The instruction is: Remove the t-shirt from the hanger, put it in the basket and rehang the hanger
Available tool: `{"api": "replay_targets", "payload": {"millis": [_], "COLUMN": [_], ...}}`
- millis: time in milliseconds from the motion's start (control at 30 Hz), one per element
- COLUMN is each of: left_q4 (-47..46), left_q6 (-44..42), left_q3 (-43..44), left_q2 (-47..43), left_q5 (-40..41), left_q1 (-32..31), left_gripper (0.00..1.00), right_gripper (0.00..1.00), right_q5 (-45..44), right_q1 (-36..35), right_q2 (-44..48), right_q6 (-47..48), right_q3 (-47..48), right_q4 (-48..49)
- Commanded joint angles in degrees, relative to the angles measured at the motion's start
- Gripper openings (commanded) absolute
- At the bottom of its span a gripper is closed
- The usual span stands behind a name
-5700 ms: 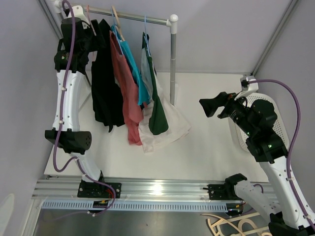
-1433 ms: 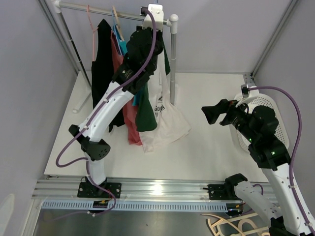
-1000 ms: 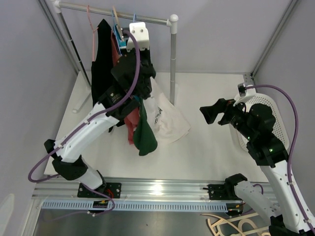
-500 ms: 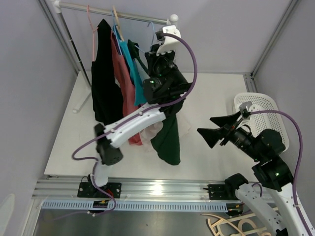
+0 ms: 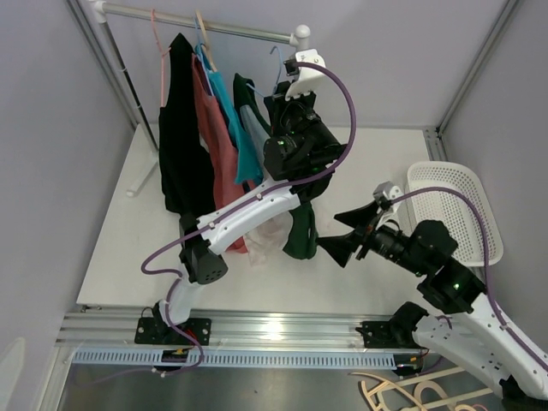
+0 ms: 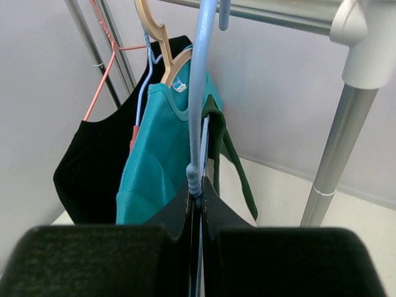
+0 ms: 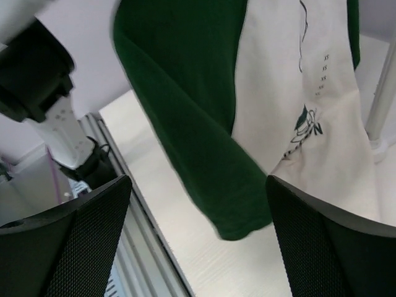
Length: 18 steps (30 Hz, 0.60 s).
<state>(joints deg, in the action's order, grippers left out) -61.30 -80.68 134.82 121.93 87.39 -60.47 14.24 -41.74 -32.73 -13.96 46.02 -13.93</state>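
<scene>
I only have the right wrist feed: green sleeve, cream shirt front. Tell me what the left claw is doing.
Observer: The left claw is shut on the neck of the light blue hanger carrying that t-shirt.
Operator: Report whether its hook is off the rail.
Observer: Cannot tell; in the left wrist view the hook tip overlaps the rail.
Operator: List what else hangs there.
Observer: A black garment, a pink garment and a teal garment, left of the hanger.
</scene>
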Motion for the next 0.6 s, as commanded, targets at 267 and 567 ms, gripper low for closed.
{"api": "replay_targets", "payload": {"millis": [267, 567], "left_q4": [-4.36, -10.94], "left_q6": [-2.11, -7.12], "left_q3": [2.03, 1.06], "left_q2": [-3.36, -3.89], "left_q5": [-0.56, 0.14], "left_q1": [0.09, 0.0], "left_gripper": [0.01, 0.01], "right_gripper": [0.84, 0.47], "right_q5": [-27.51, -32.95], "right_q1": [-19.17, -19.08], "right_q2": [-8.47, -11.48], "right_q6": [8.68, 8.51], "right_q3": [-5.15, -3.66], "right_q4": [19.82, 22.72]}}
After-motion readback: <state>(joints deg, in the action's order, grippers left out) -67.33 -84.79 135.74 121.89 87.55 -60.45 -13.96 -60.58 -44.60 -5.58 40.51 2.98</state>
